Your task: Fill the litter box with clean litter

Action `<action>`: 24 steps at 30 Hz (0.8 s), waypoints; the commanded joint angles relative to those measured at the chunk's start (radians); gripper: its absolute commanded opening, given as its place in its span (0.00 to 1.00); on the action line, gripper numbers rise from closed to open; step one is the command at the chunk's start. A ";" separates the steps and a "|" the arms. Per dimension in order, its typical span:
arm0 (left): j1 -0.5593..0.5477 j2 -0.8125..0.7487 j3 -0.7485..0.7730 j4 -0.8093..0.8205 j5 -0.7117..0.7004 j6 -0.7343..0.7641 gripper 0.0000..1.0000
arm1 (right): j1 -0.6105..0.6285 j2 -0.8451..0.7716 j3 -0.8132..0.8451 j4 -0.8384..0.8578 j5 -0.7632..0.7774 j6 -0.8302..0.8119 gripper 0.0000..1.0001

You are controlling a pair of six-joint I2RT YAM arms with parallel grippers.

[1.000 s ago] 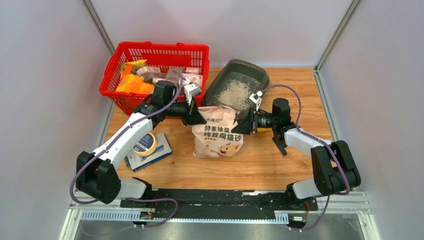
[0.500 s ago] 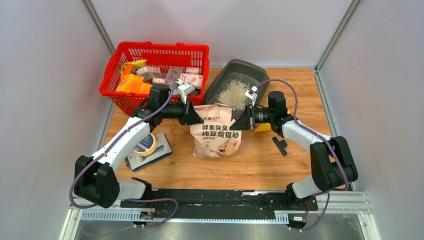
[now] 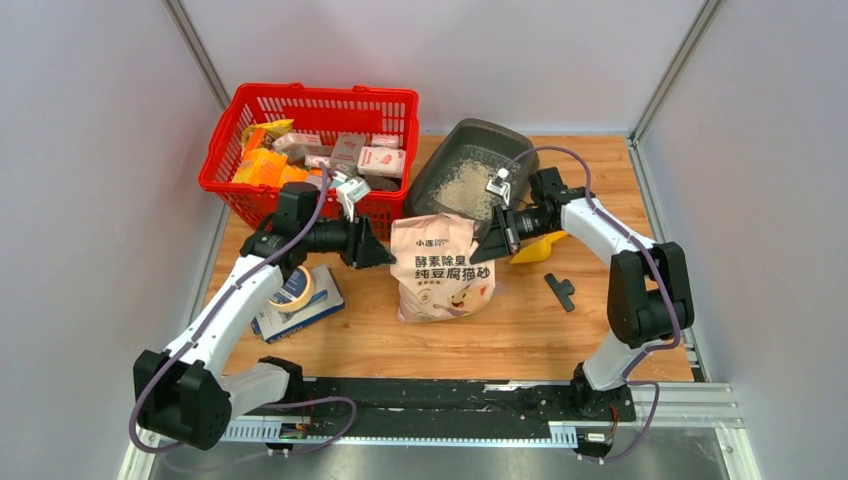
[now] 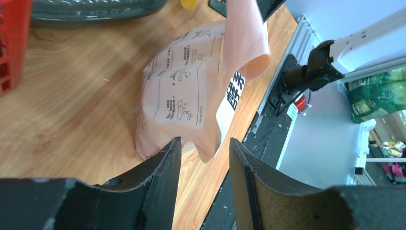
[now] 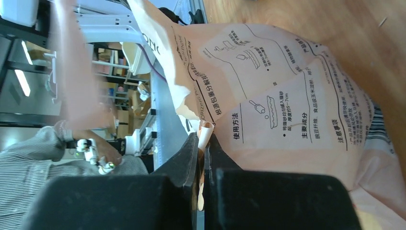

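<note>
Pinching a torn strip at the top edge of the pink-beige bag (image 5: 287, 96), the right claw (image 5: 201, 143) has its fingers pressed almost together with only that thin film between them. The bag stands upright mid-tabletop (image 3: 560, 340), its printed cat facing the arm bases. The left claw (image 4: 205, 143) is at the bag's left side with its jaws standing apart and nothing gripped; the bag's side panel and a loose flap lie just ahead of the fingertips.

The litter box (image 3: 445, 165) sits at the back of the tabletop, just right of the red basket (image 3: 240, 150) and behind the bag. The litter (image 3: 468, 185) lies as a pale patch on its floor. A yellow scoop (image 3: 537, 248) rests beside the right claw.
</note>
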 commanded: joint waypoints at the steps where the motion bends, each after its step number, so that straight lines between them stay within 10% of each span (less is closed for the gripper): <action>1: -0.001 -0.025 -0.052 0.091 0.071 -0.007 0.51 | -0.010 -0.061 0.003 -0.156 -0.162 -0.036 0.00; 15: -0.126 0.068 -0.144 0.540 0.015 -0.284 0.56 | -0.008 -0.063 0.015 -0.161 -0.135 -0.037 0.00; 24: -0.110 0.124 -0.158 0.530 0.012 -0.416 0.15 | -0.048 -0.144 -0.009 -0.137 -0.095 0.002 0.00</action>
